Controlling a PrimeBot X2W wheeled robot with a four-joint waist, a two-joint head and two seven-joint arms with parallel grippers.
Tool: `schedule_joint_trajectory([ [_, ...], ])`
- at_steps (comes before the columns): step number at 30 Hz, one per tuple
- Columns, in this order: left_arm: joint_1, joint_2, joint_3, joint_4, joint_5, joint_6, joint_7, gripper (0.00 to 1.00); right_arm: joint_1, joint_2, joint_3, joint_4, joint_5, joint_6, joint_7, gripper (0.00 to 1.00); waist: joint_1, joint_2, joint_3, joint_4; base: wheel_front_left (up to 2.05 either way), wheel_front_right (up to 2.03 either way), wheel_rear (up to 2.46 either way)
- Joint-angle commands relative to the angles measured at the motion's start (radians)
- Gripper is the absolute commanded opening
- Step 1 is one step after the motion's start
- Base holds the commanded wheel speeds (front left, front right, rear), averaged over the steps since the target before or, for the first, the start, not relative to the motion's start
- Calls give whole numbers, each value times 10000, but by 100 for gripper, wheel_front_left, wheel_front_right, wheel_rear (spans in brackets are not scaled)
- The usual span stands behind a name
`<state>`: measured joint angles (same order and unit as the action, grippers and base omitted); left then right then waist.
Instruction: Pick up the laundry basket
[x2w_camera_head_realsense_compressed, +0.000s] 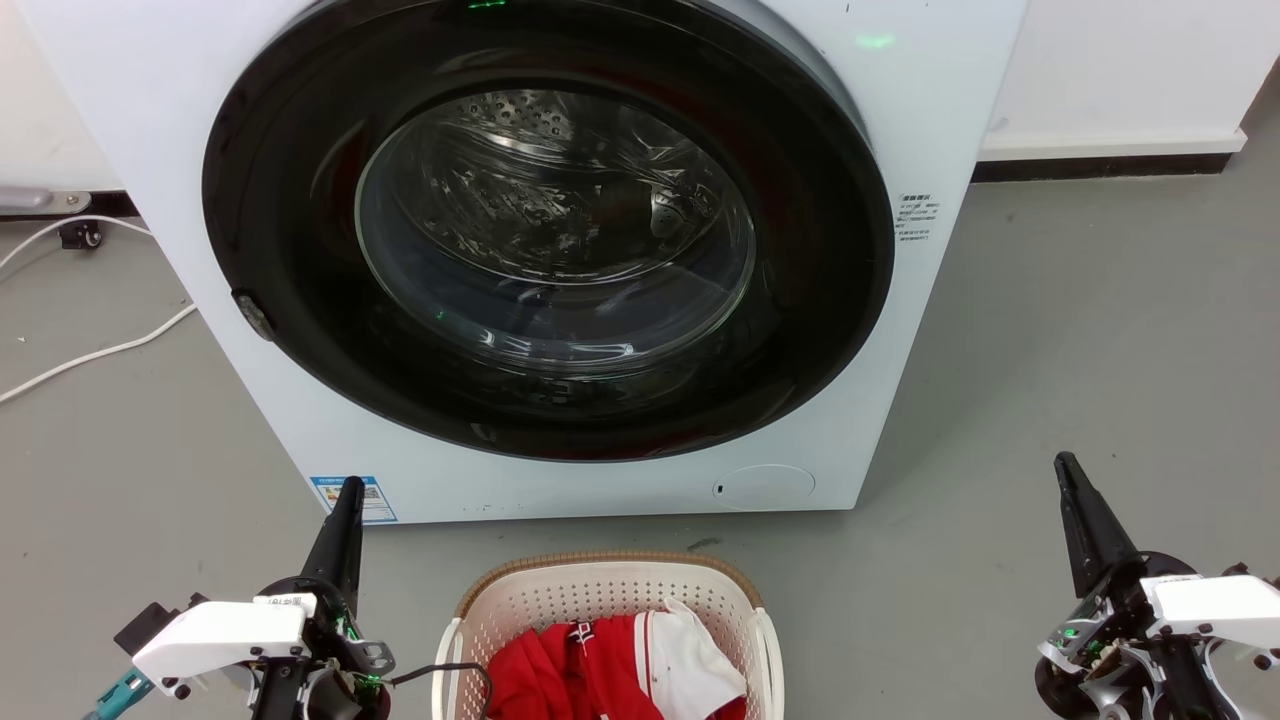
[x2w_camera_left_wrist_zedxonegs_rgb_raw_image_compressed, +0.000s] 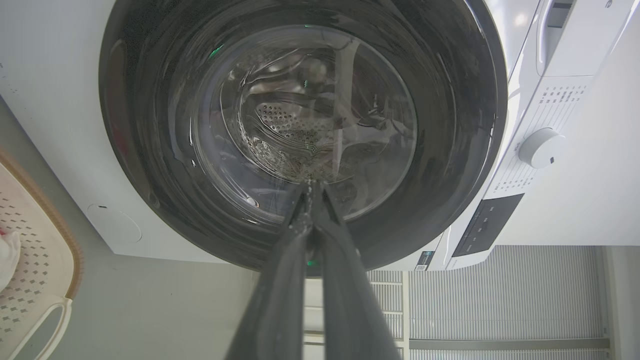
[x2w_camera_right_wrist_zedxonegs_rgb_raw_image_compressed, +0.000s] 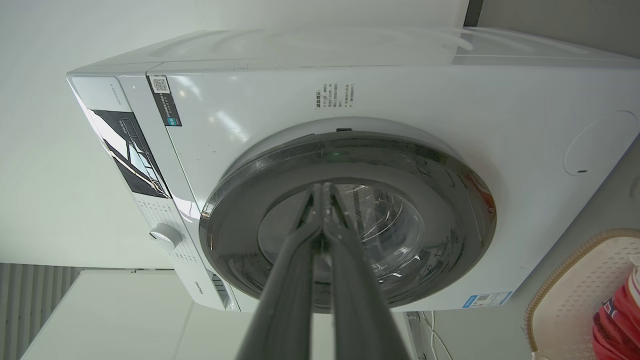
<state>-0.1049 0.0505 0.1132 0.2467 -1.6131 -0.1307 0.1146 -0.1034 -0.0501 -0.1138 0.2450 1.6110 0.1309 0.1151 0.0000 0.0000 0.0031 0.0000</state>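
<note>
Left gripper (x2w_camera_head_realsense_compressed: 348, 500): both dark fingers pressed together along their length, tips meeting, nothing held; the left wrist view confirms it, with the left gripper (x2w_camera_left_wrist_zedxonegs_rgb_raw_image_compressed: 311, 189) closed to a point against the washer door glass (x2w_camera_left_wrist_zedxonegs_rgb_raw_image_compressed: 310, 125) beyond it. Right gripper (x2w_camera_head_realsense_compressed: 1068, 475): same condition, fingers together with nothing between them; in the right wrist view the right gripper (x2w_camera_right_wrist_zedxonegs_rgb_raw_image_compressed: 324, 189) tips touch in front of the door. Both grippers point away from the robot toward the washer (x2w_camera_head_realsense_compressed: 930, 90), which stands ahead of the fingertips, door shut, drum visible through the glass. The laundry basket (x2w_camera_head_realsense_compressed: 610, 561) sits on the grey floor between the two grippers, behind the fingertips and roughly level with the wrist bodies. It is just beside the left gripper, on that gripper's right, and farther from the right gripper, on its left; neither gripper touches it. The basket's brown rim and perforated wall show at the left edge of the left wrist view (x2w_camera_left_wrist_zedxonegs_rgb_raw_image_compressed: 35, 240) and at the lower right of the right wrist view (x2w_camera_right_wrist_zedxonegs_rgb_raw_image_compressed: 575, 290). Inside lie a red garment (x2w_camera_head_realsense_compressed: 575, 665) and a white garment (x2w_camera_head_realsense_compressed: 695, 665), touching. A black cable (x2w_camera_head_realsense_compressed: 455, 668) from the left wrist area arcs at the basket's near-left rim. A white cord (x2w_camera_head_realsense_compressed: 100, 352) lies on the floor out past the left gripper's left.
</note>
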Motion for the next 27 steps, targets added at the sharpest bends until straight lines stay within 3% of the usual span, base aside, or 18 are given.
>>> schedule_joint_trajectory([
  [1,-87,-13,22,-31,1,-26,20,0,-112,-1,-5,2,40,-3,7,0,0,0,0,0,0,0,0],
  [20,-87,-13,22,-31,1,-26,20,0,-112,-1,-5,2,40,-3,7,0,0,0,0,0,0,0,0],
  [21,-1,0,-1,-3,0,0,-5,100,0,0,0,-2,-3,0,-6,100,0,0,0,0,0,0,0],
  [22,34,-8,-12,63,1,2,-15,0,40,4,9,60,-9,0,-14,0,0,0,0,0,0,0,0],
  [23,107,-17,-28,146,1,2,-17,0,117,10,17,147,-9,-2,-15,0,0,0,1,0,0,0,0],
  [24,169,-25,-46,193,6,2,-38,100,181,15,24,202,-17,-2,-34,100,0,0,2,0,0,0,0],
  [27,177,-23,-87,91,111,2,-197,100,210,14,44,156,-92,-2,-194,100,0,0,6,-1,0,0,0],
])
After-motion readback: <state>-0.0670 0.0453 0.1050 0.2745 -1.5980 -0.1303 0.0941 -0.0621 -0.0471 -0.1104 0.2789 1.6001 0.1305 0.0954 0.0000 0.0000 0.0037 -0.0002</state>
